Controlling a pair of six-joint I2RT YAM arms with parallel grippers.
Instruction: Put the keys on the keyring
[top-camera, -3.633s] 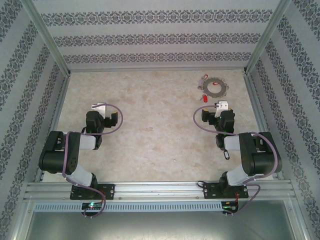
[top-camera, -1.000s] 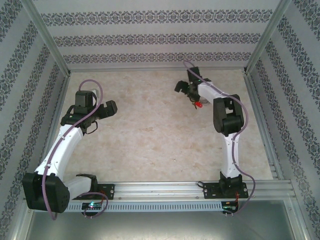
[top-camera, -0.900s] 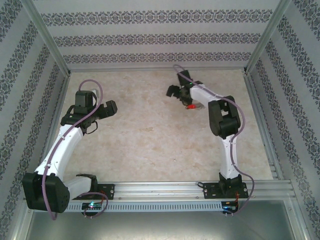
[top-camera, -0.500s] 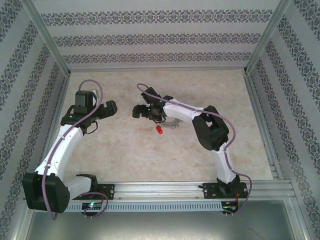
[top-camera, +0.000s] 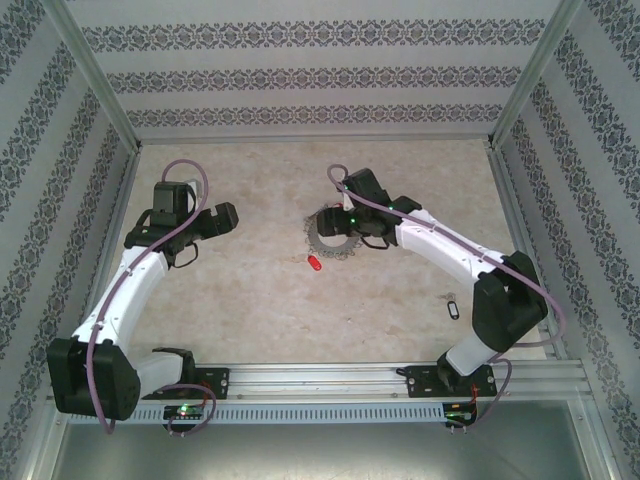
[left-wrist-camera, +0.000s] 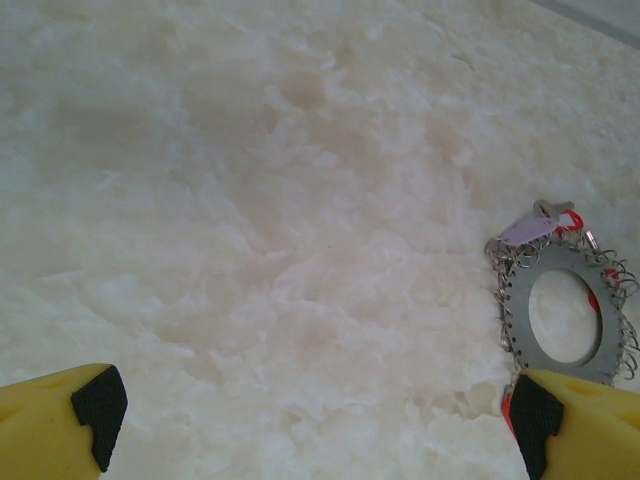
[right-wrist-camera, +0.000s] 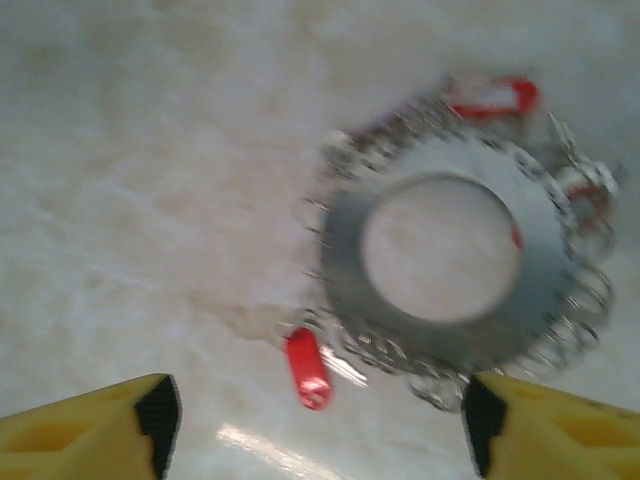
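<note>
The keyring (top-camera: 321, 241) lies flat mid-table, a grey metal doughnut (right-wrist-camera: 345, 262) fringed with small wire loops. Red tags (right-wrist-camera: 491, 96) and a pale tag (left-wrist-camera: 524, 230) hang at its rim. A loose key with a red tag (top-camera: 314, 263) lies just in front of it (right-wrist-camera: 307, 368). A second key with a black tag (top-camera: 451, 308) lies apart near the right arm. My right gripper (top-camera: 345, 222) hovers over the ring, open, with nothing between its fingers (right-wrist-camera: 318, 425). My left gripper (top-camera: 225, 216) hangs open to the left of the ring (left-wrist-camera: 559, 258), its jaws (left-wrist-camera: 315, 430) empty.
The tabletop (top-camera: 260, 290) is pale marbled stone. Patterned walls and metal rails (top-camera: 320, 137) close it in at the back and sides. The right arm's elbow (top-camera: 508, 300) juts out low at the right.
Over the last second my right arm swept the keyring and the red-tagged key from the back right to mid-table, overshot left, then came back over the ring. The left arm had already risen, and barely moved.
</note>
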